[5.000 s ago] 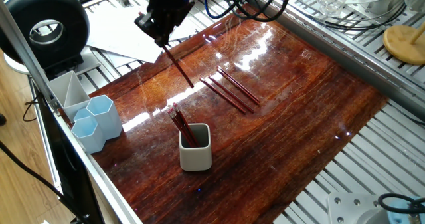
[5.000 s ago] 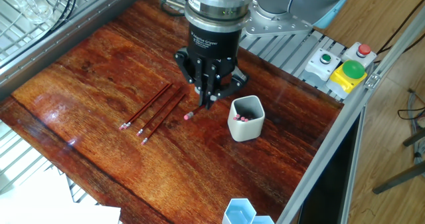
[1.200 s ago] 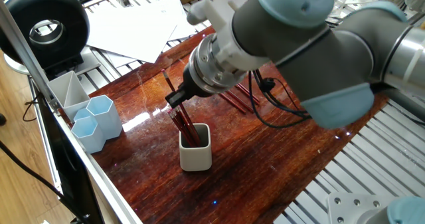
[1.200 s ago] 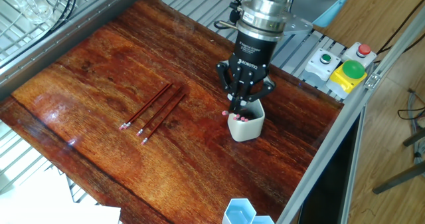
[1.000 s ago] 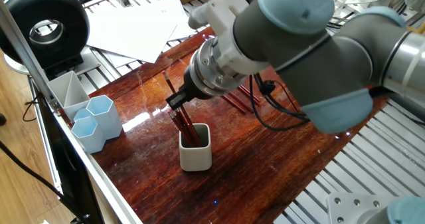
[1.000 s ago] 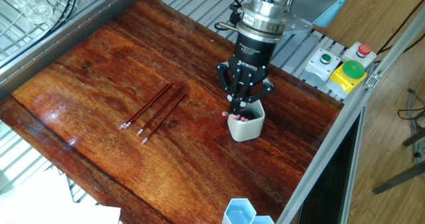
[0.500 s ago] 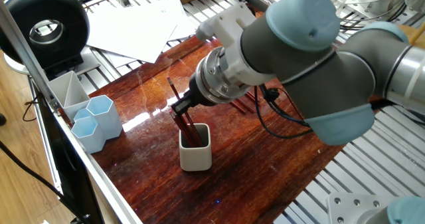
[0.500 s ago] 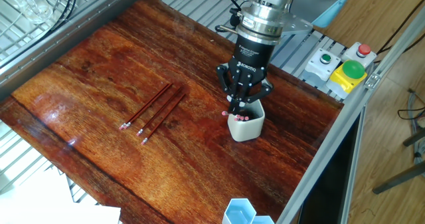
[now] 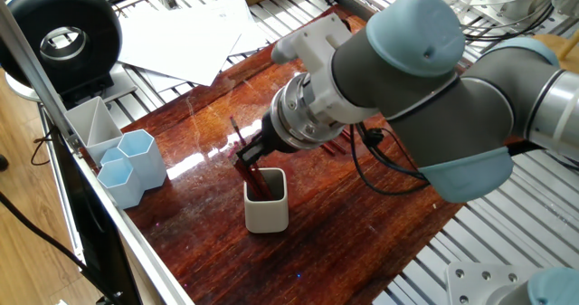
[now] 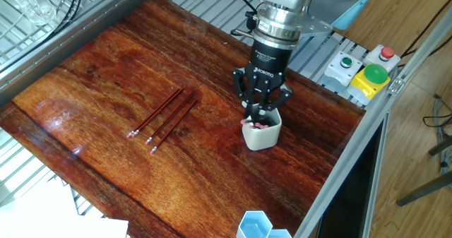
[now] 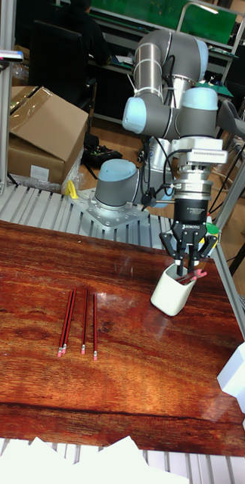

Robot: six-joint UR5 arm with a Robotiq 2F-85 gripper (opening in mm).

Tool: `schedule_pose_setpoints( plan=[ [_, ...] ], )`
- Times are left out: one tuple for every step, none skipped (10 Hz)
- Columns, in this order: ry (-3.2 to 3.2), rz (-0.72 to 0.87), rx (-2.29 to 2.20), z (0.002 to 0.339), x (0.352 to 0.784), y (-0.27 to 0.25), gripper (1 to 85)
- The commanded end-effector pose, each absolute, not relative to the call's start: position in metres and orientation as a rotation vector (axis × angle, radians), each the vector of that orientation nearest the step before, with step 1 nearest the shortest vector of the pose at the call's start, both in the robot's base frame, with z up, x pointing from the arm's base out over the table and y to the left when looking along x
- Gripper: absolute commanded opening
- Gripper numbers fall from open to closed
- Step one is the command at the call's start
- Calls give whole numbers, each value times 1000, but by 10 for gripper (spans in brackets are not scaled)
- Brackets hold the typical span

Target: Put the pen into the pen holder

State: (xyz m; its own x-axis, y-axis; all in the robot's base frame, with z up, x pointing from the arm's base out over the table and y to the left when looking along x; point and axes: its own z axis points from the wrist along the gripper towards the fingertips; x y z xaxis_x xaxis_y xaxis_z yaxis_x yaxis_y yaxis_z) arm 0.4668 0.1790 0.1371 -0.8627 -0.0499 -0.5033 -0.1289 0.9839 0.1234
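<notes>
Tall fixed view: "ROBOTIQ"-marked hand (image 11: 189, 265)

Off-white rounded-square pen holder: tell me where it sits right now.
The off-white rounded-square pen holder stands on the dark wooden table directly under the end effector, right of the four loose red pencils in the other fixed view.

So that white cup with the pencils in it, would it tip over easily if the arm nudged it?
Probably not easily. The pen holder looks squat and thick-walled with a flat, squarish base, so a light nudge would likely slide it on the glossy wooden table rather than topple it. The pencils leaning out of it toward the gripper raise its weight a little, so a push near the rim seems riskier.
</notes>
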Motion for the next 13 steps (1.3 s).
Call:
schedule_pose_setpoints(
  plan=[
    [2651, 242, -161, 131, 455, 184, 503],
    [2659, 237, -164, 130, 454, 183, 507],
    [2676, 236, -163, 128, 450, 183, 507],
    [2717, 198, -159, 127, 442, 175, 500],
    [2778, 152, -146, 127, 429, 166, 490],
    [2828, 115, -131, 133, 420, 159, 477],
    [2872, 88, -116, 144, 415, 155, 447],
    [2897, 72, -107, 157, 416, 154, 420],
    [2936, 46, -108, 171, 416, 151, 400],
    [2978, 6, -114, 184, 416, 145, 363],
    [3012, -25, -129, 195, 418, 137, 350],
    [3050, -68, -139, 202, 420, 126, 337],
    [3090, -88, -146, 204, 425, 115, 290]
  ],
)
